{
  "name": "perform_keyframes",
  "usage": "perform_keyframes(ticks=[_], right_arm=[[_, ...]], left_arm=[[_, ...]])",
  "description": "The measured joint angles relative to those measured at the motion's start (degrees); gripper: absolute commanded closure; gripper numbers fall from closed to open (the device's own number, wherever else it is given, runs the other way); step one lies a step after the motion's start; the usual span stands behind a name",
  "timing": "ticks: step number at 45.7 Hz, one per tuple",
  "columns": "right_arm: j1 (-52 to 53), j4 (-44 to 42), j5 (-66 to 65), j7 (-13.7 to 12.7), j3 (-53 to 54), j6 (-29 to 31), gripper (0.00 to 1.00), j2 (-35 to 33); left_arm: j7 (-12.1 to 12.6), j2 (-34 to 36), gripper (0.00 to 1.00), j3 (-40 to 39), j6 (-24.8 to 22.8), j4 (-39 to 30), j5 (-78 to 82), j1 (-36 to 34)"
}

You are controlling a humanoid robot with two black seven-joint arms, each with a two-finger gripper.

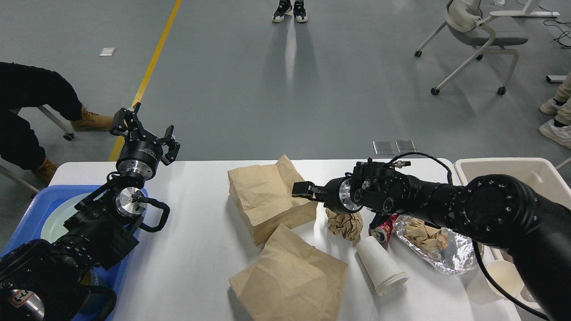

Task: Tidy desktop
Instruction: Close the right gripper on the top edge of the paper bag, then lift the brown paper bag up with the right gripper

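White and smooth, the large rectangular desktop (187, 249) with rounded corners fills the lower part of the head view, bearing nearly everything else. At its left end sits a blue plastic tray (26, 214) holding a pale round plate (58, 216), mostly behind the left arm. The left gripper (143, 129) is raised over the desktop's far left edge, its black fingers spread apart with nothing between them. The right gripper (301, 189) reaches in from the right and lies over the edge of the far crumpled brown paper bag (263, 196); its fingers are seen dark and end-on, so I cannot tell whether they pinch the bag. A second brown paper bag (290, 276) lies nearer. Just right of the bags sit a crumpled brown paper ball (344, 225), a crushed red drink can (382, 229), a white paper cup on its side (380, 266), and crinkled silver foil with paper scraps (439, 249). An upright white paper cup (488, 283) stands near the beige plastic bin (513, 167) at the right end.
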Motion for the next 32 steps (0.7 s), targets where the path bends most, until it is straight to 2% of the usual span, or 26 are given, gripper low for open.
perform_keyframes(ticks=[5,9,12,13,26,32], right_arm=[[-0.04,0.10,-0.06,0.00,0.25,-0.13,0.62,0.27],[0.45,0.45,-0.97,0.01,0.24,0.36,0.80,0.35],[0.73,0.64,-2.11,0.01,0.18,0.76,0.98,0.34],[0.82,0.69,-2.46,0.01,0.16,0.96,1.00,0.34],[3.27,0.74,-4.24,-0.11,-0.05,6.74,1.00,0.34],[4.17,0.86,-4.25,-0.15,0.06,7.54,1.00,0.18]], left_arm=[[0.00,0.00,0.04,0.00,0.00,0.00,0.00,0.00],[0.00,0.00,0.04,0.00,0.00,0.00,0.00,0.00],[0.00,0.00,0.04,0.00,0.00,0.00,0.00,0.00],[0.00,0.00,0.04,0.00,0.00,0.00,0.00,0.00],[0.00,0.00,0.04,0.00,0.00,0.00,0.00,0.00],[0.00,0.00,0.04,0.00,0.00,0.00,0.00,0.00]])
